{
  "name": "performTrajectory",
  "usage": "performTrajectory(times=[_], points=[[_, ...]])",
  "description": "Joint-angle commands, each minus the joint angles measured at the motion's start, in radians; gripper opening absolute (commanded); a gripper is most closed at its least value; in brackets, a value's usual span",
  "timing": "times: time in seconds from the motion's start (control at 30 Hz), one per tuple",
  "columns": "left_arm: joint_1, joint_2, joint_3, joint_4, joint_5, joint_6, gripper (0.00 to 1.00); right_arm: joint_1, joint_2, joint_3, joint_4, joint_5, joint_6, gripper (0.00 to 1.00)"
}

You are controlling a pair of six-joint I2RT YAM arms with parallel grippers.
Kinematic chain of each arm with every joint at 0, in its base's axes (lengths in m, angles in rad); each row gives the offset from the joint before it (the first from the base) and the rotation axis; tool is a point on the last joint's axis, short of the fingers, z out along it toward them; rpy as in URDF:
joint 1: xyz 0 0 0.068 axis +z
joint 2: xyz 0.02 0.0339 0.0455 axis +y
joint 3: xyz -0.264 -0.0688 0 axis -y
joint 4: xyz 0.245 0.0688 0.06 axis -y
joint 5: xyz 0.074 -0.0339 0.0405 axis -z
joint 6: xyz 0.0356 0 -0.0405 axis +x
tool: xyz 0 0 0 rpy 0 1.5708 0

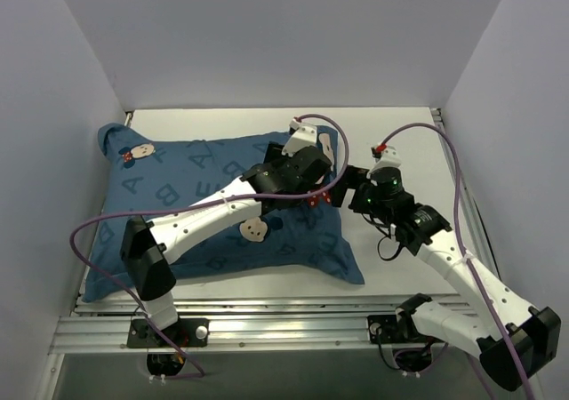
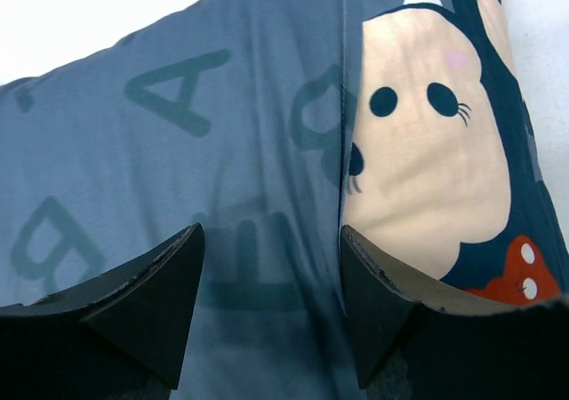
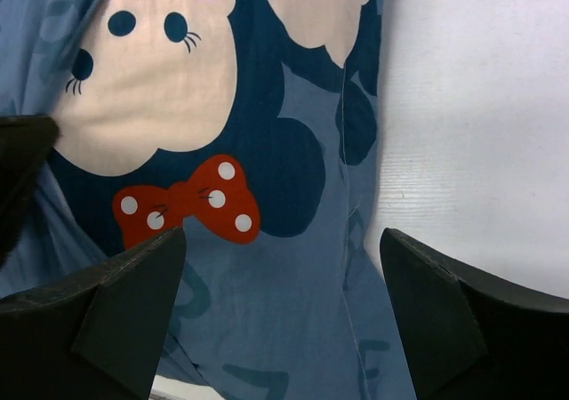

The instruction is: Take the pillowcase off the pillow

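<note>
The dark-blue pillowcase (image 1: 204, 196) with letters and mouse faces lies plump across the table, and the pillow is hidden inside it. My left gripper (image 1: 318, 180) reaches over to its far right part. In the left wrist view the left gripper (image 2: 271, 240) stands open, fingertips above the pillowcase (image 2: 178, 151), a seam running by the right finger (image 2: 382, 302). My right gripper (image 1: 345, 187) is beside it at the right edge. In the right wrist view the right gripper (image 3: 283, 240) is open over the pillowcase (image 3: 293, 284), just below a red bow (image 3: 187, 206).
White table (image 1: 400, 142) shows to the right of and behind the pillowcase, and as bare table (image 3: 480, 116) in the right wrist view. Grey walls close in on three sides. A metal rail (image 1: 267, 329) runs along the near edge by the arm bases.
</note>
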Motion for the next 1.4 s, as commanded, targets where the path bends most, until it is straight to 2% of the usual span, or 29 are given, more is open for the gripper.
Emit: performTrajectory(times=[0.0, 0.07, 0.2, 0.33, 0.4, 0.53, 0.67, 0.8, 1.03, 1.37], points=[[0.01, -0.09, -0.022, -0.03, -0.021, -0.01, 0.69, 0.003, 0.032, 0.012, 0.072, -0.06, -0.043, 0.86], [0.011, -0.107, -0.039, -0.036, -0.02, -0.016, 0.66, 0.007, 0.05, 0.02, 0.089, -0.104, -0.044, 0.85], [0.025, -0.115, -0.067, -0.046, -0.009, -0.033, 0.56, 0.061, 0.119, 0.038, 0.134, -0.098, -0.04, 0.85], [0.037, -0.127, -0.085, -0.049, 0.011, -0.046, 0.38, 0.122, 0.182, 0.08, 0.156, -0.046, -0.041, 0.86], [0.047, -0.131, -0.097, -0.035, 0.025, -0.046, 0.34, 0.144, 0.213, 0.103, 0.164, -0.009, -0.046, 0.86], [0.059, -0.145, -0.129, -0.018, 0.054, -0.054, 0.24, 0.146, 0.247, 0.115, 0.204, 0.028, -0.035, 0.85], [0.086, -0.167, -0.174, 0.002, 0.113, -0.077, 0.13, 0.15, 0.282, 0.14, 0.239, -0.004, -0.024, 0.85], [0.111, -0.19, -0.223, 0.028, 0.152, -0.1, 0.07, 0.173, 0.316, 0.172, 0.253, -0.014, -0.029, 0.86], [0.131, -0.214, -0.28, 0.04, 0.181, -0.115, 0.03, 0.199, 0.359, 0.221, 0.245, -0.024, -0.023, 0.87], [0.154, -0.245, -0.366, 0.08, 0.223, -0.145, 0.02, 0.234, 0.414, 0.238, 0.237, -0.009, -0.006, 0.87]])
